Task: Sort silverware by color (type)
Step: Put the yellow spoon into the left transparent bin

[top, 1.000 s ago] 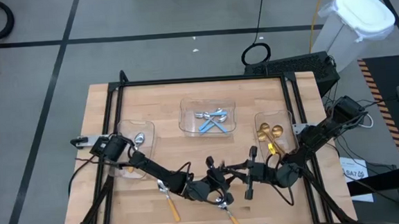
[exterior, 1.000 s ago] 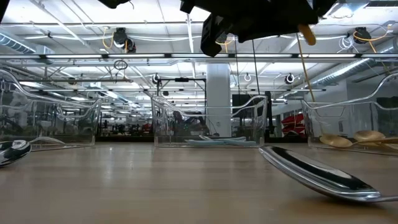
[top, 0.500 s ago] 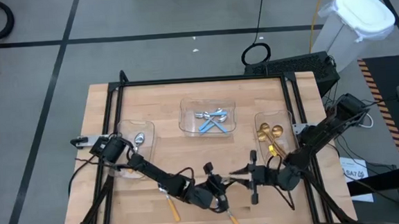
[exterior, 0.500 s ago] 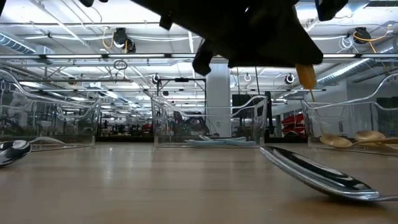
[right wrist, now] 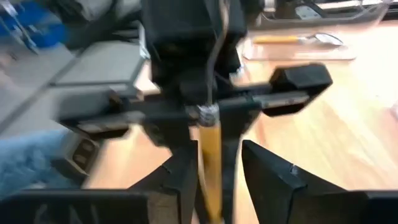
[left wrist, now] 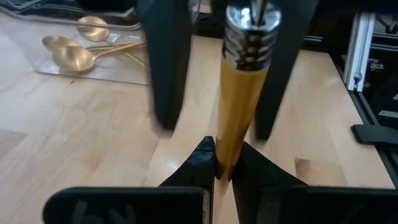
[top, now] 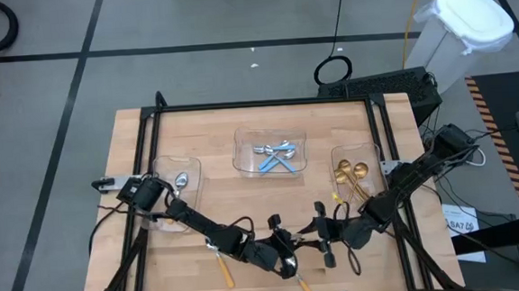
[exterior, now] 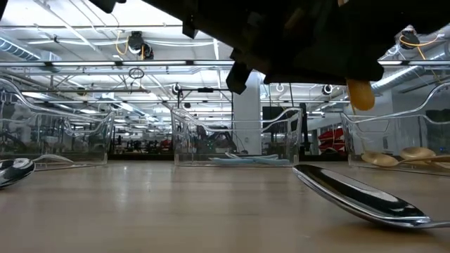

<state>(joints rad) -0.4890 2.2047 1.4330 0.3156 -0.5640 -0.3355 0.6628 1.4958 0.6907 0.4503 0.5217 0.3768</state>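
Sorting looks partly done from above. Blue spoons (top: 275, 153) lie in the middle tray (top: 269, 134), gold spoons (top: 350, 172) in the right tray (top: 368, 150), and one spoon (top: 180, 180) sits in the left tray (top: 191, 162). Two orange-handled spoons remain loose on the table (top: 222, 130): one (top: 219, 259) under the left arm, another (top: 302, 287) at the near edge. Left gripper (top: 284, 255) and right gripper (top: 324, 243) meet near the front middle, well apart from the trays.

Low view: a spoon bowl (exterior: 358, 197) rests on the wood close by, and an orange handle tip (exterior: 361, 95) hangs beneath the dark arms.

Left wrist view: its fingers (left wrist: 202, 163) are clamped on the orange handle (left wrist: 242, 106), whose metal neck points toward the other gripper's fingers standing on either side of it.

Right wrist view: its fingers (right wrist: 273, 171) stand apart on either side of the same handle (right wrist: 211, 165), not touching it, so this looks like a handover with the left gripper now carrying the spoon.

Left to do, in my judgement: tray this spoon, then the two loose ones.
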